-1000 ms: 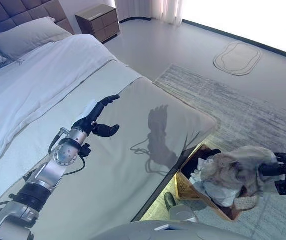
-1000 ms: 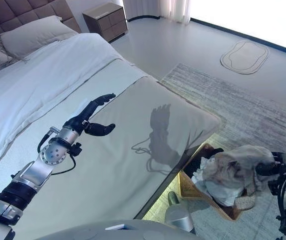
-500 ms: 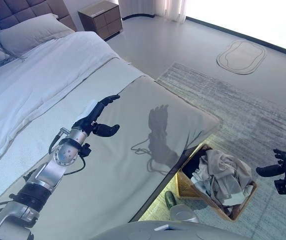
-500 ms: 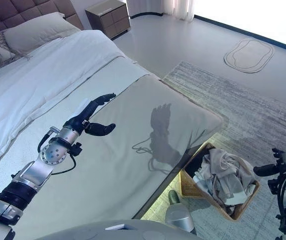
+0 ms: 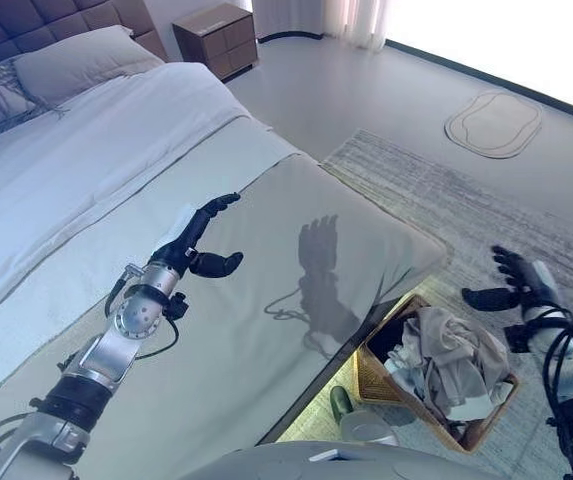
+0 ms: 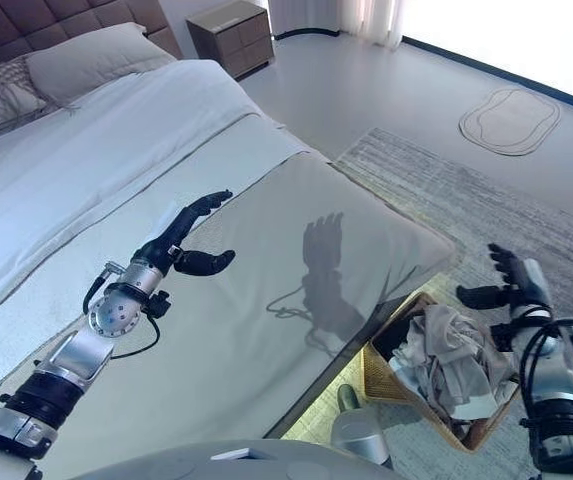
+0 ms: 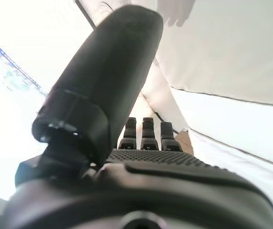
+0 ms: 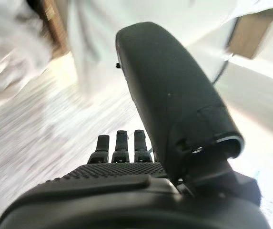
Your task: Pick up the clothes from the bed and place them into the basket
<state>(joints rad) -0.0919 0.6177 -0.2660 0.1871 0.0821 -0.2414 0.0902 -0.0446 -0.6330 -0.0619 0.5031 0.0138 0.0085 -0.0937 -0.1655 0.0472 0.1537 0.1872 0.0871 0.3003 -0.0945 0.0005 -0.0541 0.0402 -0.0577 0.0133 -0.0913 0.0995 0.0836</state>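
Note:
A heap of beige and white clothes [image 5: 446, 355] lies in the wicker basket [image 5: 370, 376] on the rug at the foot of the bed [image 5: 296, 260]. My right hand [image 5: 511, 283] hovers open just above and to the right of the basket, holding nothing; its straight fingers [image 8: 119, 145] show in the right wrist view. My left hand [image 5: 198, 240] is open above the grey-green bedspread, fingers straight and thumb out, with nothing in it. No loose clothes show on the bed.
White duvet [image 5: 76, 160] and pillows [image 5: 71, 58] cover the bed's far part. A wooden nightstand [image 5: 214, 38] stands at the back. A grey rug [image 5: 466, 220] lies under the basket, and a small oval mat [image 5: 494, 122] lies further off.
My right hand let the clothes drop into the basket, then rose and moved left over its right side with fingers spread. The camera shifted slightly. The left hand barely moved.

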